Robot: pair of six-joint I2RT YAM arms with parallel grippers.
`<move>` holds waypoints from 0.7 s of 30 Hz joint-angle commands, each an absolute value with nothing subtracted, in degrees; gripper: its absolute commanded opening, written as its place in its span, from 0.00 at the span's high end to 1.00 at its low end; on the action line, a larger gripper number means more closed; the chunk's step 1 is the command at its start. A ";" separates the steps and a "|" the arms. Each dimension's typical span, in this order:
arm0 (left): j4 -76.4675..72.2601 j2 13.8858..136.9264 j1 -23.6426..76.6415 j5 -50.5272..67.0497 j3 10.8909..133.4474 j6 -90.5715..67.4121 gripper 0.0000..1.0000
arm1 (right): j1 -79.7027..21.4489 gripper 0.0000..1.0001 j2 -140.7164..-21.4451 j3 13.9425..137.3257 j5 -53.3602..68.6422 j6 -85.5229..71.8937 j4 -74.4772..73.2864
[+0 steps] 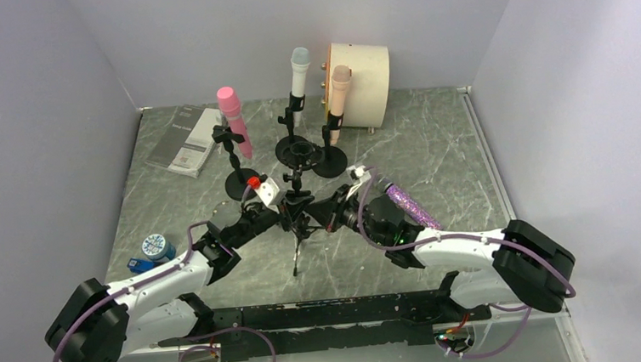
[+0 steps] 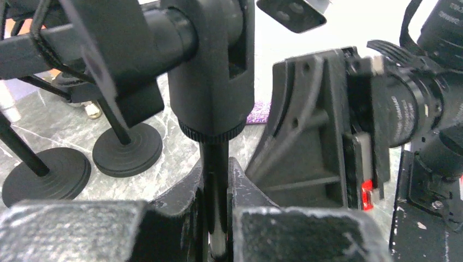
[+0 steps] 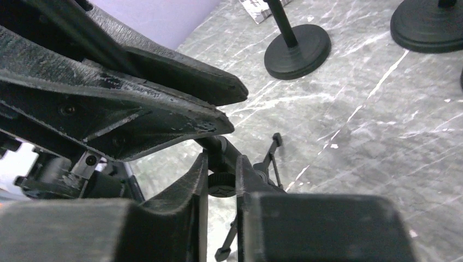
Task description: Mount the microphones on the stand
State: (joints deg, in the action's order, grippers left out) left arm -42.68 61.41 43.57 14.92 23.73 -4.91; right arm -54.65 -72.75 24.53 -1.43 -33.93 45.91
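A small black tripod stand [image 1: 296, 229] stands mid-table with an empty clip on top. My left gripper [image 1: 279, 215] is shut on its thin pole [image 2: 217, 164] from the left. My right gripper [image 1: 326, 212] is shut on the stand's neck by the knob [image 3: 220, 184] from the right. The purple glitter microphone [image 1: 411, 206] lies on the table beside my right wrist. The pink microphone [image 1: 233, 119], the white one with a pale-blue head [image 1: 299, 76] and the peach one [image 1: 339, 90] each sit clipped on a round-base stand at the back.
A cream cylinder [image 1: 362, 71] stands at the back right behind the peach microphone. A booklet [image 1: 185, 139] lies at the back left. A blue roll [image 1: 153, 245] lies near my left arm. A small white box with a red button [image 1: 261, 188] sits on my left wrist.
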 commanded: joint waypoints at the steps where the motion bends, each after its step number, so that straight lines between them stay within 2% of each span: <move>1: -47.60 59.51 43.99 15.82 23.78 -5.85 0.97 | -52.10 1.00 -71.99 25.02 -0.75 -52.51 46.92; 5: -49.01 59.50 43.95 14.80 23.20 -6.02 0.97 | -50.30 1.00 -73.96 26.17 1.84 -68.30 43.58; 8: -48.60 59.35 44.01 13.75 23.12 -5.85 0.97 | -50.20 1.00 -74.52 26.54 2.63 -69.86 44.68; 9: -48.49 59.22 44.03 13.50 23.20 -5.81 0.98 | -50.38 0.94 -73.90 26.64 2.08 -67.70 44.54; 12: -48.30 59.21 43.97 13.28 23.27 -6.01 0.97 | -50.42 0.69 -72.03 25.56 -0.47 -61.57 43.37; 15: -47.95 59.16 43.96 13.45 23.52 -6.32 0.97 | -50.39 0.50 -70.17 22.63 -1.06 -53.60 47.39; 18: -47.19 58.82 44.01 13.42 23.69 -6.41 0.97 | -50.44 0.40 -69.49 20.72 4.39 -45.03 51.95; 21: -46.13 58.65 43.95 13.41 24.20 -6.42 0.97 | -50.38 0.39 -70.50 22.39 9.19 -40.24 48.57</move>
State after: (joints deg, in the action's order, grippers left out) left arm -43.35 60.58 43.75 14.09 22.83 -5.72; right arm -50.37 -70.72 21.23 2.59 -50.83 46.15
